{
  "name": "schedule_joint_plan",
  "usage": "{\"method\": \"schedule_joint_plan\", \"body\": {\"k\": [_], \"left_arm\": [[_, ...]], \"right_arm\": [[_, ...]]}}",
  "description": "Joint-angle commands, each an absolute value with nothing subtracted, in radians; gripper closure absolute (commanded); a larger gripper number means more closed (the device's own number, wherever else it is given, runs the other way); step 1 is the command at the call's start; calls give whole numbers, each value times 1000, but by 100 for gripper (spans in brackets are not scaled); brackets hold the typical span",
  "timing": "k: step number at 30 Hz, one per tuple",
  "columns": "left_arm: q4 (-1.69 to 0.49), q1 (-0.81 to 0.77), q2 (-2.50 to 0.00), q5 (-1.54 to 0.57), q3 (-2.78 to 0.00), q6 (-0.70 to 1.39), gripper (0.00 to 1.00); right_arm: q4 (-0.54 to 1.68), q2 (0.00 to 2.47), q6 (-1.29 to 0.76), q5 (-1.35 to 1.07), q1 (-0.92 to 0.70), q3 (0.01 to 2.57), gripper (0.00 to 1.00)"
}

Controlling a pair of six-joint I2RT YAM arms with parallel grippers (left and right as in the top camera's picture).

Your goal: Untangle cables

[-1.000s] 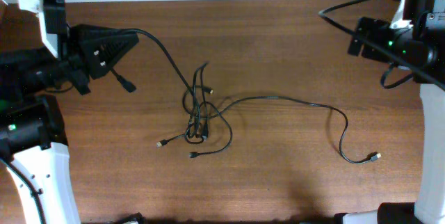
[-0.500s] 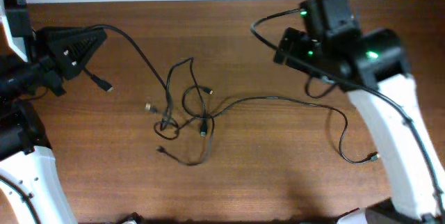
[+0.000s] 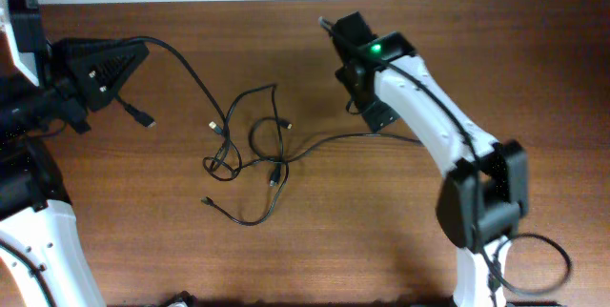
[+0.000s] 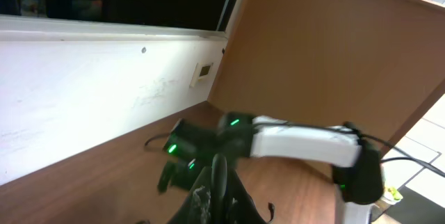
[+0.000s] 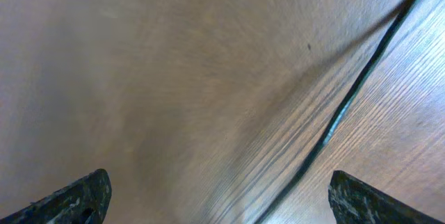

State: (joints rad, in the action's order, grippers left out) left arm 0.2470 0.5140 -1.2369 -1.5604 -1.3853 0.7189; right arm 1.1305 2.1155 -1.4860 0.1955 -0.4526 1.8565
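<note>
Brown wooden table against white wall with socket.

Indoor robot lab or test room, going by the fittings. Two arms on white housings stood at a brown wood-grain worktop, the left arm at one side and the right arm at the other. A green status light glowed on the right arm. In the left wrist view the worktop ran up to a plain white wall with a small wall plate set in it. Above the wall ran dark glazing; what lay behind it was too dim to tell. A tall brown board stood along the far side. Pale floor, seemingly tiled, showed beyond the worktop's edge.
</note>
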Motion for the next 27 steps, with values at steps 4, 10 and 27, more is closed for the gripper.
{"method": "schedule_joint_plan", "body": {"k": [4,10,27], "left_arm": [[249,520,-1223,-1573,-1392,703,100],[249,520,-1223,-1573,-1392,703,100],[226,520,-1222,-1573,-1392,703,100]], "right_arm": [[1108,2209,-1633,142,-498,1849,1],[1115,2209,-1633,142,-533,1849,0],[1179,2214,-1692,139,-558,1849,47]]}}
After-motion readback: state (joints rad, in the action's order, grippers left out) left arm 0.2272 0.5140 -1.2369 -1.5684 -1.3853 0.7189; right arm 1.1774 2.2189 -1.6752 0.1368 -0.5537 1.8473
